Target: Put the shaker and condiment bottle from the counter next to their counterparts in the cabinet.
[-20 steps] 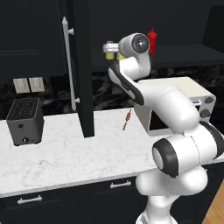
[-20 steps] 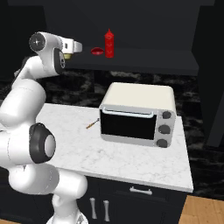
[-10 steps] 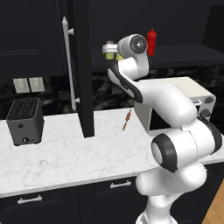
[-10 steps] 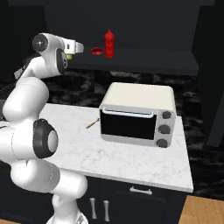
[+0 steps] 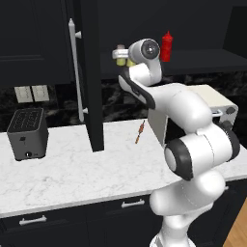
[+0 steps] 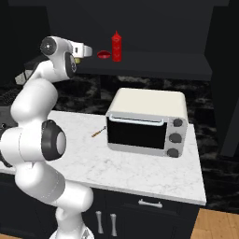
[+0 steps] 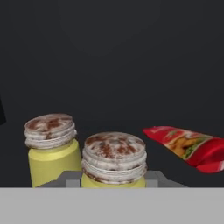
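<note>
My gripper reaches onto the shelf of the black cabinet and is shut on the yellow shaker, whose brown-speckled white cap sits between the fingertips. A matching shaker stands just to its left in the hand view, close but apart. The flat red item with a yellowish stripe lies to its right. Further right on the shelf the red condiment bottle stands upright, beside the flat red item. The gripper is left of both.
The open cabinet door with its long silver handle stands left of the arm. On the marble counter are a black toaster, a thin skewer and a white toaster oven.
</note>
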{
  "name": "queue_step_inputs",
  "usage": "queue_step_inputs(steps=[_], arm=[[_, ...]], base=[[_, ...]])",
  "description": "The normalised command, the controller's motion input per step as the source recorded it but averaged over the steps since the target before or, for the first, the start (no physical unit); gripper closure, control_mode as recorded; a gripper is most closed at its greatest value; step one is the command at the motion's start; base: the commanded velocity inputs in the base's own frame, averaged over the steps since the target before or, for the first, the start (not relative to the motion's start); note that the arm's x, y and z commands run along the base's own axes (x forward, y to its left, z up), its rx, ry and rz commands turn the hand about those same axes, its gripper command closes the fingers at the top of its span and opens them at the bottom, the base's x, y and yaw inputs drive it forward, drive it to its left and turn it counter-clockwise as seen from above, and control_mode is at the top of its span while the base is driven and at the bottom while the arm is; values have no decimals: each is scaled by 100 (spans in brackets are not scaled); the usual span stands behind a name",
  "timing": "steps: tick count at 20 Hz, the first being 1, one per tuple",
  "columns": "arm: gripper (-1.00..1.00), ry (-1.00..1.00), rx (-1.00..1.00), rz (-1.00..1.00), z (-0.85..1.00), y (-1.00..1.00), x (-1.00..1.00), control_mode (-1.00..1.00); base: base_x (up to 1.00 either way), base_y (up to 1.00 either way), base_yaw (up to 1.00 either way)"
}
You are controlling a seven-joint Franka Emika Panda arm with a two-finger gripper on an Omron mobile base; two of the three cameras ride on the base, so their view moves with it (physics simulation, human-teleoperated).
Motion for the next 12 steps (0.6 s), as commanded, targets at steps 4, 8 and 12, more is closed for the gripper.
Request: queue_step_inputs(steps=[4, 8, 12], arm=[[100, -1, 1, 0, -20, 0, 32, -100], [100, -3, 1, 0, -21, 0, 31, -100], [100, -5, 1, 0, -17, -12, 5, -100]], base=[[0, 0, 0], [0, 0, 0], [0, 0, 0]])
